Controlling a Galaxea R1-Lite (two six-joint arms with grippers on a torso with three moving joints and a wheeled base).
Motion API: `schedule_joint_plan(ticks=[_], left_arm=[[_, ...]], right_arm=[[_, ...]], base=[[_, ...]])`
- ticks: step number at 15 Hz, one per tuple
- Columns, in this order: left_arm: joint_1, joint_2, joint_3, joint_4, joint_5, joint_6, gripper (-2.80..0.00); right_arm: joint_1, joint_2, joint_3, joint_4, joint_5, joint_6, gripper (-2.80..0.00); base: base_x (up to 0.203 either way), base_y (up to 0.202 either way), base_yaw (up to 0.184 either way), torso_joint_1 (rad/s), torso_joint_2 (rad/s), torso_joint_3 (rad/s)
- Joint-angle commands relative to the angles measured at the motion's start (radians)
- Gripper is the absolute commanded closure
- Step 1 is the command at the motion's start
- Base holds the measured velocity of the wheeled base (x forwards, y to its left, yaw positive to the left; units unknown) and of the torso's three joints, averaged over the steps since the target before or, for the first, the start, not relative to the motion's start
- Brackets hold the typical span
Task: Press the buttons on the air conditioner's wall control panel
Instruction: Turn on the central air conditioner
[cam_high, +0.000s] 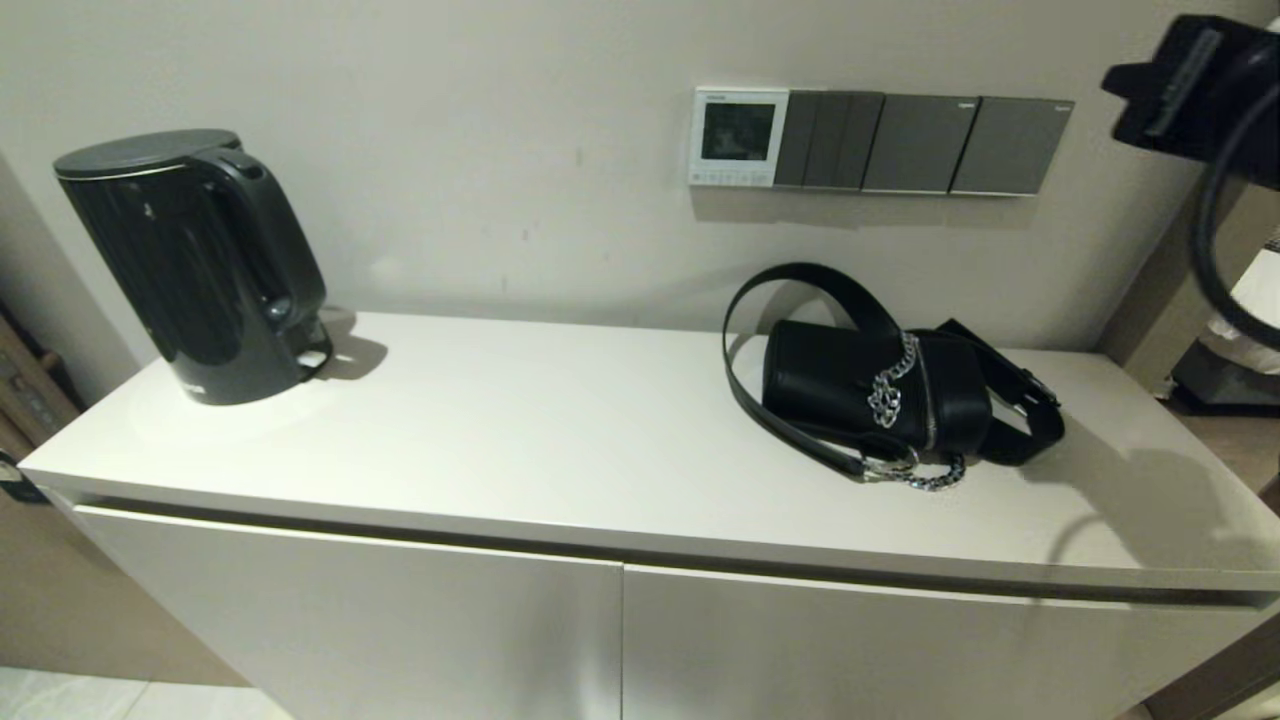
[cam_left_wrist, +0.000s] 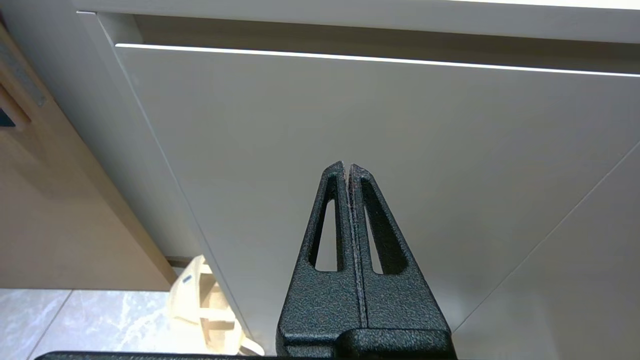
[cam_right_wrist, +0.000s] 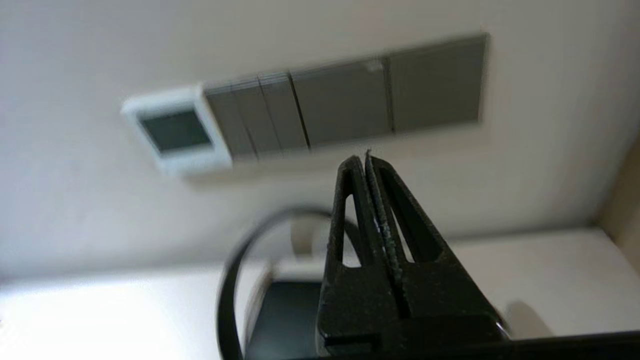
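Note:
The white air conditioner control panel (cam_high: 738, 136) hangs on the wall above the cabinet, its square screen dark, with a row of tiny buttons (cam_high: 732, 177) along its bottom edge. It also shows in the right wrist view (cam_right_wrist: 172, 131). My right arm (cam_high: 1195, 85) is raised at the far right, well away from the panel. My right gripper (cam_right_wrist: 364, 159) is shut and empty, pointing at the wall below the dark grey switch plates (cam_right_wrist: 345, 97). My left gripper (cam_left_wrist: 348, 167) is shut and empty, parked low in front of the cabinet door (cam_left_wrist: 300, 125).
Dark grey switch plates (cam_high: 925, 142) sit right of the panel. A black handbag (cam_high: 880, 390) with strap and chain lies on the white cabinet top (cam_high: 560, 430) below them. A black kettle (cam_high: 195, 260) stands at the left end.

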Motion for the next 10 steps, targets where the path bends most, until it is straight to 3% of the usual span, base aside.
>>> schedule_joint_plan(ticks=[1,5,10], left_arm=[[0.000,0.000,0.000,0.000,0.000,0.000,0.00],[0.000,0.000,0.000,0.001,-0.001,0.000,0.00],[0.000,0.000,0.000,0.001,0.000,0.000,0.00]], right_arm=[[0.036,0.165,-0.058,-0.088,-0.042,-0.005,0.00],[0.043,0.335,-0.107,-0.298,-0.147,-0.022,0.00],[0.085,0.471,-0.145,-0.431,-0.161,-0.050,0.00]], base=[[0.000,0.000,0.000,0.000,0.00,0.000],[0.000,0.000,0.000,0.000,0.00,0.000],[0.000,0.000,0.000,0.000,0.00,0.000]])
